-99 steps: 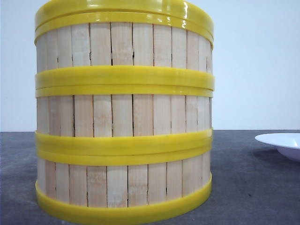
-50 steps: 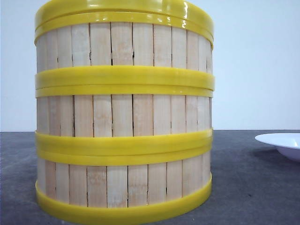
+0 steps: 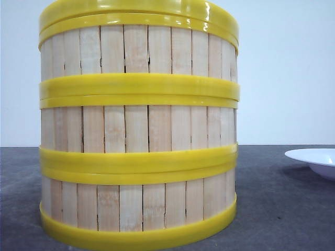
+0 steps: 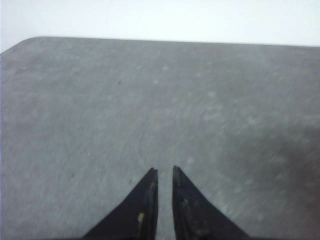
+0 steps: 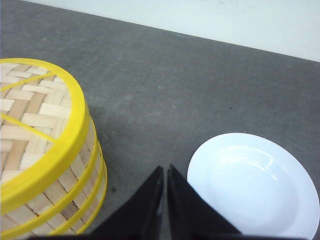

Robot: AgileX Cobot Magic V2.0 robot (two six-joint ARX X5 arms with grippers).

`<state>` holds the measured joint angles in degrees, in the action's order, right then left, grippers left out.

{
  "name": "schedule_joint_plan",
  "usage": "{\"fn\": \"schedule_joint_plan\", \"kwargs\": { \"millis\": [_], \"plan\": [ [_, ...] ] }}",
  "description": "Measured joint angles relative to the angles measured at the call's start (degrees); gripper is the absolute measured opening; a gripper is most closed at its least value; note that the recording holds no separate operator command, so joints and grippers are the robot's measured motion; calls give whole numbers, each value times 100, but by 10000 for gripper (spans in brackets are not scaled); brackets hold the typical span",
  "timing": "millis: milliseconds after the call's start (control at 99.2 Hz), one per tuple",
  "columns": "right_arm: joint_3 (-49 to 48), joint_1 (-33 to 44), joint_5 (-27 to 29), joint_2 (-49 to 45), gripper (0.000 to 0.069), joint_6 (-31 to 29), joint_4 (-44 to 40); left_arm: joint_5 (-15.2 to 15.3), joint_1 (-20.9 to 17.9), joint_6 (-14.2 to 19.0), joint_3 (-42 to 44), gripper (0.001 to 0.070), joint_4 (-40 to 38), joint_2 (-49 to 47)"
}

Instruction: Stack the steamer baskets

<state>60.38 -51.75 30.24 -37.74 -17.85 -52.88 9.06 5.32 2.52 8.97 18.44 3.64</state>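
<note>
We see the steamer baskets [image 3: 138,125] standing as one straight pile of three on the dark grey desk [image 3: 282,209], filling most of the front view close to the camera. Their walls of pale upright slats line up evenly, and the thick yellow rims meet in pairs where one basket sits on the next, with a further yellow band capping the top. To the right of the pile, and apart from it, we find a white plate [image 3: 314,159] lying flat on the desk, only its left part inside the front view. From the right wrist camera we look down on the pile's woven lid [image 5: 27,120], bound by its yellow ring, and on nearly the whole round plate [image 5: 255,185] beside it; the right hand [image 5: 165,172] hangs above the bare desk between these two, touching neither. Its dark fingers [image 5: 150,205] stand nearly together with only a thin slit between the tips, and they hold nothing. From the left wrist camera we see only grey desk surface [image 4: 100,110] with a pale wall beyond its far edge. The left hand [image 4: 164,172] is likewise drawn narrow, a slim gap between its tips, empty, and hanging over the bare desk.
</note>
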Motion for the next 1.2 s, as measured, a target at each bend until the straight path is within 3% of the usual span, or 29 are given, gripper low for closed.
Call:
{"fn": "schedule_joint_plan", "kwargs": {
  "millis": [282, 524, 1200],
  "plan": [
    [0, 0, 2, 0, 9, 0, 0, -13, -98, -37, -540, 25, -345, -343],
    [0, 0, 0, 0, 9, 0, 0, -24, -109, -238, -573, 25, -457, -341],
    [0, 0, 0, 0, 9, 0, 0, -24, -109, -254, -575, 25, -461, -341]
  ]
}}
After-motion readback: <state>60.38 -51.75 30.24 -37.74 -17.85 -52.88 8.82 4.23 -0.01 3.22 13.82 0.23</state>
